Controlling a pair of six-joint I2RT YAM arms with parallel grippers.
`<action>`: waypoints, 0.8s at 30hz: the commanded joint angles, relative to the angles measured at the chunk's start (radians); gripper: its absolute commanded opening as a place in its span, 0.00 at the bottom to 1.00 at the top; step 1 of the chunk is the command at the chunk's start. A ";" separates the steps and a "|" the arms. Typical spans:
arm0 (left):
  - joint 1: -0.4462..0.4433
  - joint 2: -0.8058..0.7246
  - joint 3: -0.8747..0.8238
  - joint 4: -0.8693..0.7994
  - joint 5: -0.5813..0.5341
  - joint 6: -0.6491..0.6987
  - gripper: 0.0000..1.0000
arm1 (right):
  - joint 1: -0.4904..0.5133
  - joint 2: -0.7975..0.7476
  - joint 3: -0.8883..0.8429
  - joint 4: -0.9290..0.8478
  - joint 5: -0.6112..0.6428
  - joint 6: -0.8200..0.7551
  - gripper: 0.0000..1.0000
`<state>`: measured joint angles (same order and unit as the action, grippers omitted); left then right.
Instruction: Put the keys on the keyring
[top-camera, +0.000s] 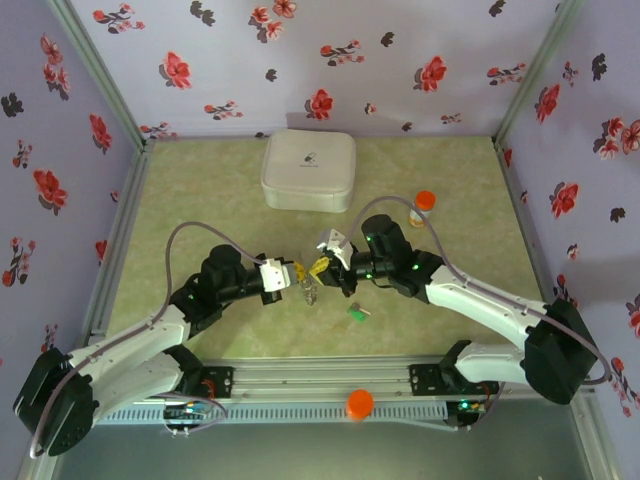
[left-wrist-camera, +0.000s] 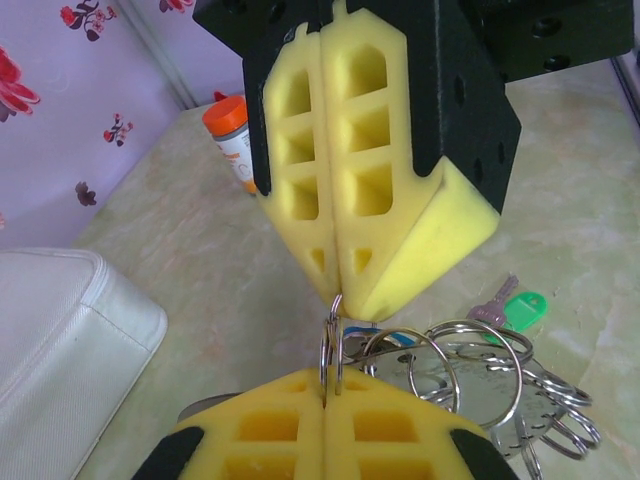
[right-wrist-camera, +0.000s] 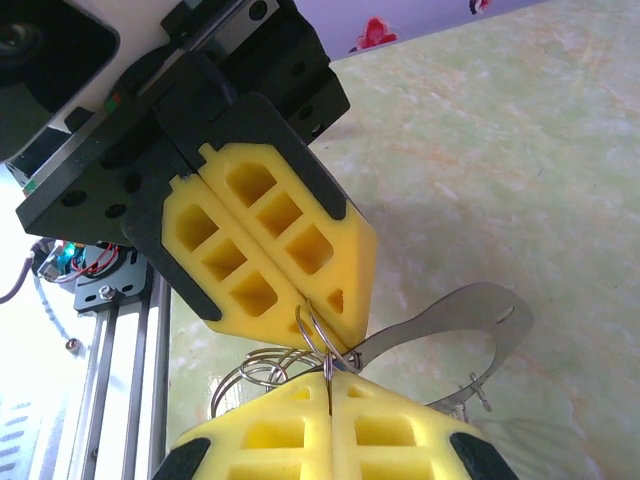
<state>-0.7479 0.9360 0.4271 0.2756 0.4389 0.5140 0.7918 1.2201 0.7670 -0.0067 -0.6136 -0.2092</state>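
My left gripper and right gripper meet tip to tip at the table's middle. In the left wrist view my left gripper is shut on a small silver split ring. The right gripper's yellow fingers pinch that ring from the opposite side. A bunch of silver rings hangs to its right, with a bit of blue among them. My right gripper is shut on the ring too. Behind it curves the keyring, a thin grey band. The green key lies on the table.
A white rounded case sits at the back. An orange-capped bottle stands behind the right arm. An orange knob sits on the front rail. Flowered walls close in the table on three sides.
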 joint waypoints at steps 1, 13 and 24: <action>0.001 -0.021 -0.004 0.045 0.018 0.024 0.00 | -0.009 -0.026 0.034 -0.059 0.049 -0.041 0.00; -0.001 -0.027 -0.011 0.071 0.035 0.011 0.00 | -0.022 -0.004 0.055 -0.099 0.104 -0.044 0.00; -0.001 -0.015 -0.014 0.138 0.062 -0.014 0.00 | -0.022 0.071 0.077 -0.107 0.078 -0.009 0.00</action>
<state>-0.7452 0.9360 0.4103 0.3038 0.4404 0.5087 0.7841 1.2697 0.8177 -0.0879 -0.5751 -0.2371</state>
